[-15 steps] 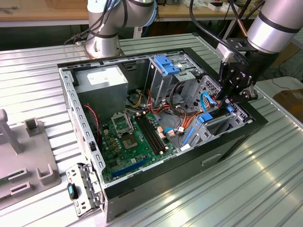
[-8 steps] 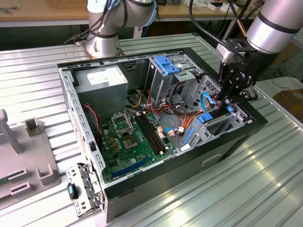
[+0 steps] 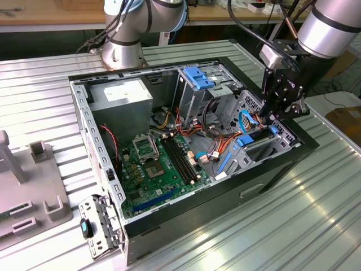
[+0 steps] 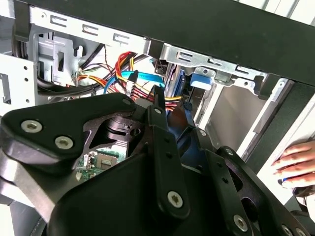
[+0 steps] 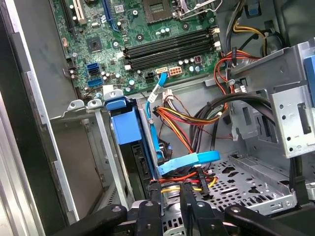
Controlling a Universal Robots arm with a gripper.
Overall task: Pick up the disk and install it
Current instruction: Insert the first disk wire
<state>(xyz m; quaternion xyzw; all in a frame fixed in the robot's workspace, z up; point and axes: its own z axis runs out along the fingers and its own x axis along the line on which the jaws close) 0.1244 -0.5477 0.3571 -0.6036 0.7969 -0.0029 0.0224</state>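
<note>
The disk (image 5: pixel 125 123) stands on edge in the metal drive bay of the open computer case, its bright blue carrier rail on top. In the exterior view, the disk (image 3: pixel 249 141) sits in the bay at the case's right side. My gripper (image 3: pixel 276 116) hangs right over the bay's outer end, close above the disk's blue rail. In the first wrist view, the gripper (image 5: pixel 170 206) is beside the disk's near end, over red and yellow wires. In the second wrist view, the gripper (image 4: pixel 162 103) points into the bay. Whether it grips the disk is hidden.
A thin blue cable (image 5: pixel 157 128) loops past the disk. The motherboard (image 3: pixel 152 164) covers part of the case floor, and a second drive cage (image 3: pixel 197 76) stands at the back. A person's hand (image 4: pixel 295 157) rests outside the case wall. Another arm's base (image 3: pixel 121 51) stands behind the case.
</note>
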